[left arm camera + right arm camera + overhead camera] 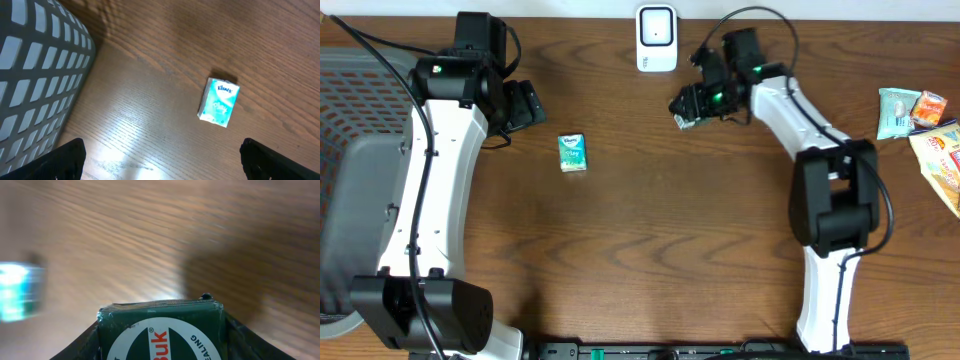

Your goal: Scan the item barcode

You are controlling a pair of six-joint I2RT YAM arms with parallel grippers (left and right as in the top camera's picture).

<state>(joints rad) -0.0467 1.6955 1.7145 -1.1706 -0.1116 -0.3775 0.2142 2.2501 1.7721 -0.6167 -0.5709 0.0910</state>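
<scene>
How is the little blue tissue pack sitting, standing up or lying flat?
Lying flat: the tissue pack shows its wide Kleenex face upward on the table.

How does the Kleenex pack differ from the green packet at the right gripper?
The Kleenex pack lies flat on the table, touched by nothing; the green packet is clamped in the right gripper. The Kleenex pack is pale teal; the green packet is dark with a white round label. Both are small and rectangular.
</scene>
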